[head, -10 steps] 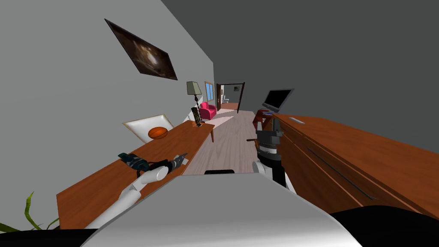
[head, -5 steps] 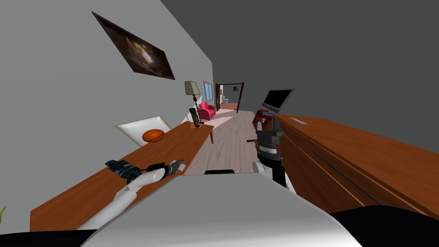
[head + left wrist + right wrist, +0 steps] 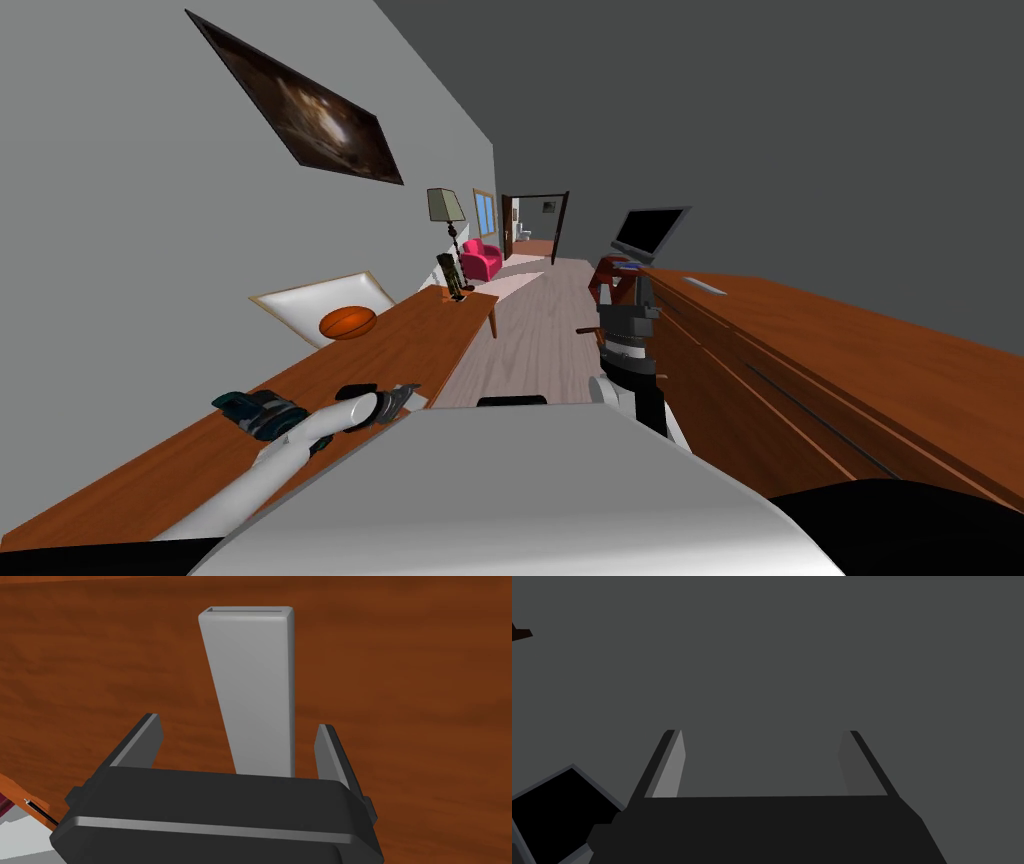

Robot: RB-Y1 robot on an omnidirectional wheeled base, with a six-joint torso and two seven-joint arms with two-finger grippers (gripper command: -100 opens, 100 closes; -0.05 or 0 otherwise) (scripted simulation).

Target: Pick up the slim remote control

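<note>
the left gripper (image 3: 237,721) is found low over the long, reddish-brown wooden table (image 3: 430,330), near its edge in the head view. its two fingers (image 3: 146,738) stand wide apart and nothing is clasped between them. the slim, light grey, bar-shaped remote control (image 3: 250,676) appears to lie flat on the wood. its near end reaches in between the fingers and its length runs away from the gripper's body. bare wood is visible on both sides of it, so neither finger is judged to be touching. it sits closer to one finger than to the other.

the right gripper (image 3: 762,733) is held raised on the robot's right, its fingers also apart and empty.

progress is assessed as follows: the approach and the straddling of the remote control appear done, while the closing of the fingers and the lift are not yet done. a small sideways centring is judged advisable before closing, since the nearer finger could otherwise push the light bar askew.

also noted on the table are a round orange ball (image 3: 347,322), well apart from the gripper, and a dark teal object (image 3: 258,412) beside the left forearm, whose kind cannot be told.
</note>
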